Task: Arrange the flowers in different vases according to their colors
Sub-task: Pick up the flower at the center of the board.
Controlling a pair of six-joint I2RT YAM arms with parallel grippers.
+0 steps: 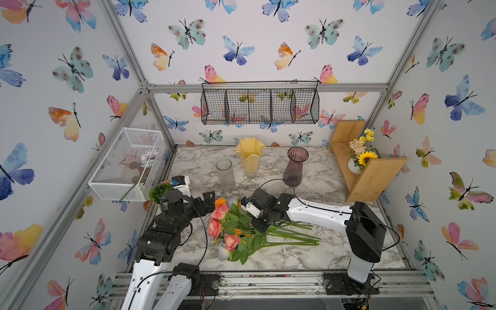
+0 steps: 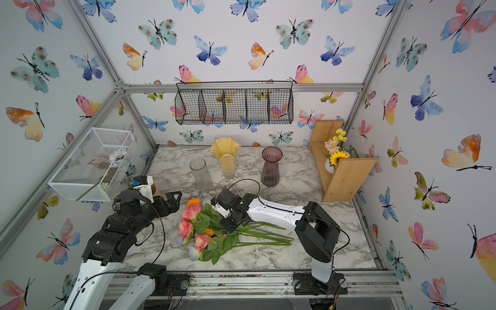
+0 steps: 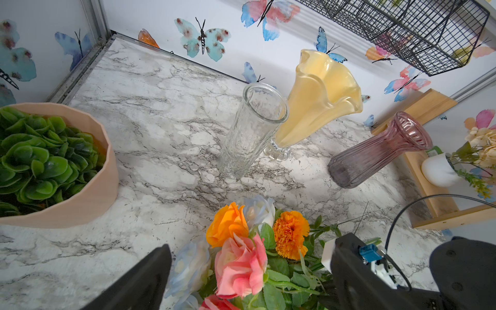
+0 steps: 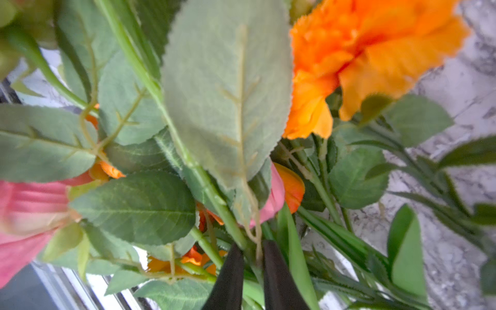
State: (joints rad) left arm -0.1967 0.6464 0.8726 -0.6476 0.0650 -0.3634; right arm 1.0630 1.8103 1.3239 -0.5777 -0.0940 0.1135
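In both top views leaves [image 1: 239, 222] are covering the tips of the right gripper [image 1: 261, 227], so you are not seeing what they are meeting; in the right wrist view its fingers [image 4: 230, 279] are running off the edge, the flowers [image 4: 370, 53] are blurring up close, and you are not seeing whether a stem [image 4: 236, 236] is being pinched; the left arm [image 1: 166, 228] is hiding most of the plant [image 1: 157, 192].

A marble counter [image 1: 308, 255] lies between walls of butterfly wallpaper [image 1: 268, 40]. At twelve o'clock a black wire basket [image 1: 259, 106] hangs on the back wall. At nine o'clock a white mesh basket [image 1: 115, 188] hangs on the side wall, a succulent [image 1: 158, 192] in a tan pot [image 3: 88, 188] just below it. At three o'clock a wooden shelf [image 1: 375, 179] holds a white vase [image 1: 353, 167] with a sunflower bunch [image 1: 366, 157].
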